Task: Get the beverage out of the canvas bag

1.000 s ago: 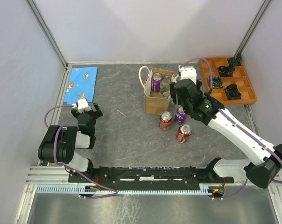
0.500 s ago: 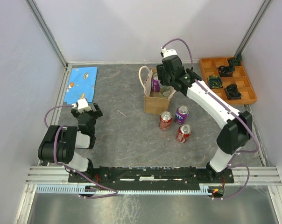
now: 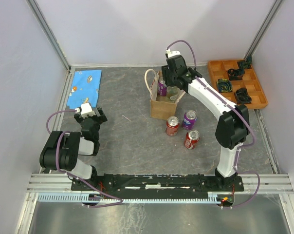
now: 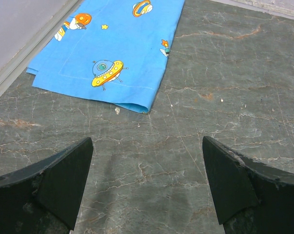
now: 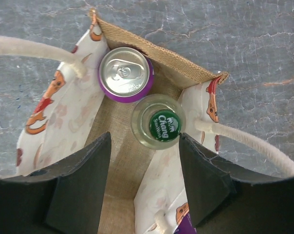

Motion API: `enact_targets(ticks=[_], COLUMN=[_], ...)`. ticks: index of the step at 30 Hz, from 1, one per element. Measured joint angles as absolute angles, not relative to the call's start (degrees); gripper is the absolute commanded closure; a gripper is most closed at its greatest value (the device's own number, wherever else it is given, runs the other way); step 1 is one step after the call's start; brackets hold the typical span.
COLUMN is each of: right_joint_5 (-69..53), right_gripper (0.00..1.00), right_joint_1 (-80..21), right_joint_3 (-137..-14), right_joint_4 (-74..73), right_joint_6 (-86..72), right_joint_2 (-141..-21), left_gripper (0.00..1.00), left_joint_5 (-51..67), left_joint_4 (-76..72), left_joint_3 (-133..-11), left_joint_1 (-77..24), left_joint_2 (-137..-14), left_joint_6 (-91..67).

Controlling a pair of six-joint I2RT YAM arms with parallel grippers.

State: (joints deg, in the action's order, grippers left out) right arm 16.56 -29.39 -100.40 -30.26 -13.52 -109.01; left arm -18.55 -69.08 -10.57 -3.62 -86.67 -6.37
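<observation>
The tan canvas bag (image 3: 161, 105) with cream loop handles stands at the back middle of the table. In the right wrist view its open mouth (image 5: 127, 161) shows a purple-rimmed can (image 5: 126, 73) and a clear bottle with a green Chang cap (image 5: 160, 124) standing inside. My right gripper (image 5: 144, 141) is open and empty, hovering straight above the bag mouth (image 3: 170, 82), its fingers on either side of the bottle, above it. My left gripper (image 4: 147, 146) is open and empty low over the table at the left (image 3: 91, 117).
Three cans stand in front of the bag: a red one (image 3: 172, 126), a purple one (image 3: 189, 119) and another red one (image 3: 191, 139). An orange compartment tray (image 3: 258, 92) is at the back right. A blue printed cloth (image 3: 85, 86) lies at the back left, also in the left wrist view (image 4: 118, 44).
My right gripper has moved from the purple can in front of the bag back and down to above the bag's mouth. The left arm has not moved.
</observation>
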Motion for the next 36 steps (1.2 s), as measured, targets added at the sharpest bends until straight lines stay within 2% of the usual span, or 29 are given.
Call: enact_targets(ticks=[8,18,22,25,36], right_joint_5=[17.6,18.9,19.0,19.5,20.0], right_gripper=[0.34,0.57,0.71,0.99,1.00], right_joint_1=[-28.0,-27.9,-27.6,-27.6,-27.6], right_joint_3=[-100.4,-100.4,-100.4,-100.4,-100.4], right_joint_4=[-29.0,-25.4,-23.8,-22.8,-21.8], right_joint_6=[-13.5,-12.5,-12.8,-12.5,-11.9], right_joint_2=[-112.7,-115.2,-115.7,-116.0,-116.2], left_gripper=[0.01,0.01,0.01,0.01,0.01], left_joint_5=[-18.6,-18.5,-18.6,-18.5,-18.6], left_joint_4=[-69.1,-69.1,-69.1,-69.1,-69.1], left_joint_3=[-10.6,-10.6,-10.6,-10.6,-10.6], left_joint_1=[-3.6,-3.6,-3.6,-3.6,-3.6], left_joint_2=[-86.7,-86.7,-86.7,-86.7,-86.7], left_joint_6=[-6.4,-6.4,-6.4,-6.4,-6.4])
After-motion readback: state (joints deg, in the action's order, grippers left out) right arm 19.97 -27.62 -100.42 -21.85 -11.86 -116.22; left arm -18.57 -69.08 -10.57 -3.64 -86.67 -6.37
